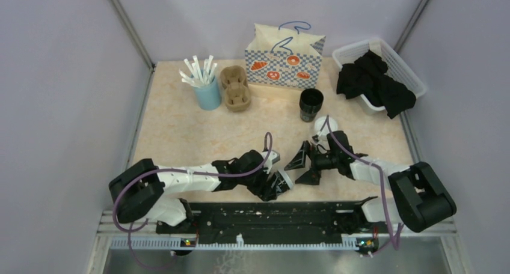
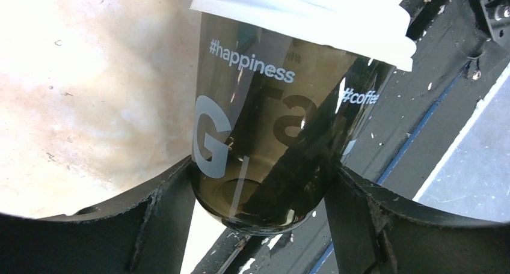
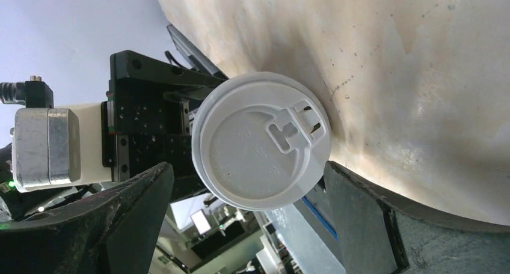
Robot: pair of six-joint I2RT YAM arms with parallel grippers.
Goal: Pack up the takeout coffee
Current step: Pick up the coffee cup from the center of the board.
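Observation:
One takeout coffee cup [image 2: 270, 124], black with a white sip lid [image 2: 301, 15], lies tipped on its side over the table's near edge [image 1: 284, 179]. My left gripper [image 2: 261, 173] is shut on its lower body, a finger pressed on each side. My right gripper [image 3: 248, 169] stands open facing the cup's lid [image 3: 260, 140], its fingers either side of the lid's rim, not gripping it. From above, the right gripper [image 1: 304, 166] is just right of the left gripper [image 1: 275, 182]. A second black cup [image 1: 311, 104] stands upright with no lid.
A round white lid [image 1: 323, 125] shows partly behind the right wrist. At the back stand a light-blue cup of straws [image 1: 208, 89], a brown pulp carrier [image 1: 235, 89] and a patterned paper bag [image 1: 284, 57]. A white basket [image 1: 402, 63] with black cloth sits at the back right.

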